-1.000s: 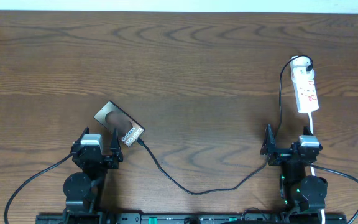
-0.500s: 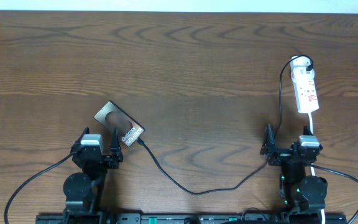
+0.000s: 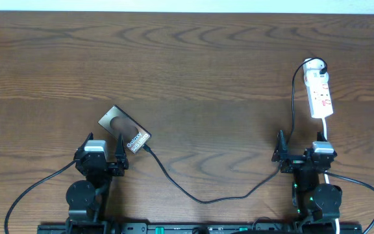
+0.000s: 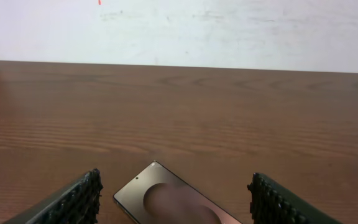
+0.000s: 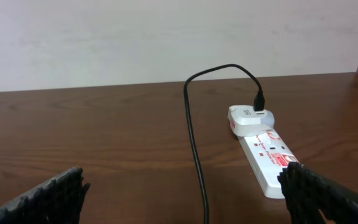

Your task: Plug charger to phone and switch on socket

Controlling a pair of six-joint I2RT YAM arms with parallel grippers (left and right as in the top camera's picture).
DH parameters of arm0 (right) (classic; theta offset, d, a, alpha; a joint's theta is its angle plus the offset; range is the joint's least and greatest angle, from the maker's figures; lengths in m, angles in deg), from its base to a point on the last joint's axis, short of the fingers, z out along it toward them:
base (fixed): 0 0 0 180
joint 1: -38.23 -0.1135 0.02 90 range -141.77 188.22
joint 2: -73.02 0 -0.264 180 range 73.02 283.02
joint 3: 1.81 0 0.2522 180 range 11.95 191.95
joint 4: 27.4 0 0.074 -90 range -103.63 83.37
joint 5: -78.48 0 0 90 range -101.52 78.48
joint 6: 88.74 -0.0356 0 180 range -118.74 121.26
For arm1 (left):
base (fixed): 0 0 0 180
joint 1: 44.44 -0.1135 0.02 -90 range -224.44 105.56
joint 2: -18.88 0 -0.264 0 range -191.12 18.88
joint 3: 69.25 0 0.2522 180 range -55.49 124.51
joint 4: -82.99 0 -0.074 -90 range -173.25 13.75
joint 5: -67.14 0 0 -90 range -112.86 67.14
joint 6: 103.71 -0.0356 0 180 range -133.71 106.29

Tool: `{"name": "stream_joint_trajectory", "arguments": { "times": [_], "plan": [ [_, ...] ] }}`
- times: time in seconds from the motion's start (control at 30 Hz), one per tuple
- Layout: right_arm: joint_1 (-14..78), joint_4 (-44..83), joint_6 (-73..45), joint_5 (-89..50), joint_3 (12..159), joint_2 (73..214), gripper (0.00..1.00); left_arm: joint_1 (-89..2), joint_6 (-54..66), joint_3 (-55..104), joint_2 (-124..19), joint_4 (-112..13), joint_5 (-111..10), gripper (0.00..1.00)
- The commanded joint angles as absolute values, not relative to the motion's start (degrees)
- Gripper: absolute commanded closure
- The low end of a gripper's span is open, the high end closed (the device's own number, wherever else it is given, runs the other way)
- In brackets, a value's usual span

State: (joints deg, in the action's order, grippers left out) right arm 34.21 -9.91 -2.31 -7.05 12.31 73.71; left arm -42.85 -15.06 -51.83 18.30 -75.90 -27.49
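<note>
Phone lies flat on the desk, turned diagonally, oval patch on its far end and "Galaxy" lettering on its near end. Charger cable meets the phone's near short edge. The plug tip looks seated, but I can't confirm that from overhead. From the phone the cable sags toward the near desk edge, then climbs to the power strip, well right of the phone and slightly farther back. There it goes into a white adapter on the strip's far end. Red marks are visible on the strip, but the switch position is unreadable. Left end effector sits just on the near side of the phone, jaws apart; its wrist view shows the phone's far corner between the fingers. Right end effector is well right of the phone, jaws fully apart, gripping nothing.
</note>
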Motion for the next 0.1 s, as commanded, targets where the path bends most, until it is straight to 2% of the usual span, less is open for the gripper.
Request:
{"name": "stream_joint_trajectory", "arguments": {
  "times": [0.0,0.07],
  "plan": [
    [33.9,-9.6,-1.4,-7.6,12.3,73.4,0.01,-43.1,-15.4,-53.4,18.6,-75.6,-28.2,0.25],
    [33.9,-9.6,-1.4,-7.6,12.3,73.4,0.01,-43.1,-15.4,-53.4,18.6,-75.6,-28.2,0.26]
  ]
}}
